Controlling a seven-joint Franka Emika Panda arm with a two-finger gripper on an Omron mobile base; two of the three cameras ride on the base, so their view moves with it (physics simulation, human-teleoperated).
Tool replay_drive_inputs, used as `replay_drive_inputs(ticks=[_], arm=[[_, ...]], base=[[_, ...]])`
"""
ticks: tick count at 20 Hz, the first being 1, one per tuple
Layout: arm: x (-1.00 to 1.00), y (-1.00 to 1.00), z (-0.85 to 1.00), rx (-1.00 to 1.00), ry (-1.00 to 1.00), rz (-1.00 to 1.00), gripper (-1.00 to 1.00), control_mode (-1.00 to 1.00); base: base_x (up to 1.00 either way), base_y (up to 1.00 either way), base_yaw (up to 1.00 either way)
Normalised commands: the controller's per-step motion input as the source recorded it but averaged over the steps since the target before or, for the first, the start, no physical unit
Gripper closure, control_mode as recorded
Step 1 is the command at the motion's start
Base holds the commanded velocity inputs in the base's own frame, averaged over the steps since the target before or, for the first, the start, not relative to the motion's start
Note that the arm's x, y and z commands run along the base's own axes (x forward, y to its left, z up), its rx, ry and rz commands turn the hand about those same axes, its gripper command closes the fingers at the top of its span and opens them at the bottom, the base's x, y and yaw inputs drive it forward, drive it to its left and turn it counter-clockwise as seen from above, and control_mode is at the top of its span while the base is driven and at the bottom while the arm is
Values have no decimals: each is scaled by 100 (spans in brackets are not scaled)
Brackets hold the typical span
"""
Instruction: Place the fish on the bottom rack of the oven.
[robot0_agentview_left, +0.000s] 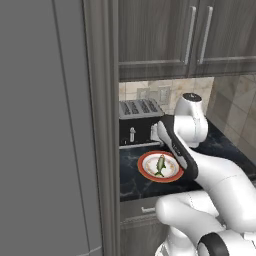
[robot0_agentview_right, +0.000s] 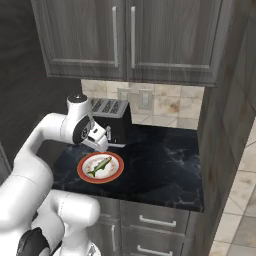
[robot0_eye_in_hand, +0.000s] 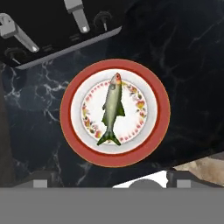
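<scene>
Where the left base view looks over the arm, we see the fish (robot0_agentview_left: 160, 164) lying on a red-rimmed plate (robot0_agentview_left: 146, 171), which rests on the black marble counter (robot0_agentview_left: 131, 181) just in front of the toaster (robot0_agentview_left: 139, 121). The white arm bends above the right side of the plate, hiding the hand, so we cannot tell here how the fingers stand. Dark cabinets (robot0_agentview_left: 165, 35) hang above the plate, and a tall grey panel (robot0_agentview_left: 50, 125) stands to its left.

In the right base view, we see the fish (robot0_agentview_right: 99, 166) lying slantwise across the plate (robot0_agentview_right: 114, 174), near the counter's (robot0_agentview_right: 160, 165) front edge. The toaster (robot0_agentview_right: 112, 120) stands just behind the plate, and the arm's wrist hangs above the plate's rear rim. Drawers (robot0_agentview_right: 150, 220) sit below the plate.

In the hand view, we look straight down on the fish (robot0_eye_in_hand: 112, 109), centred on the plate (robot0_eye_in_hand: 70, 109), head toward the toaster (robot0_eye_in_hand: 52, 30). The gripper (robot0_eye_in_hand: 107, 180) hovers above the plate with its two dark tips set wide apart, touching nothing.
</scene>
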Motion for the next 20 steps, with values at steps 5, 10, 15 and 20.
replay_drive_inputs(ticks=[5,10,15,20], arm=[[17,0,-51,0,2,0,-100,-100],[41,-2,-68,-1,6,0,-100,-100],[40,0,-57,-1,2,0,-100,-100],[34,-6,-37,0,0,0,-100,-100]], base=[[0,0,0],[0,0,0],[0,0,0],[0,0,0]])
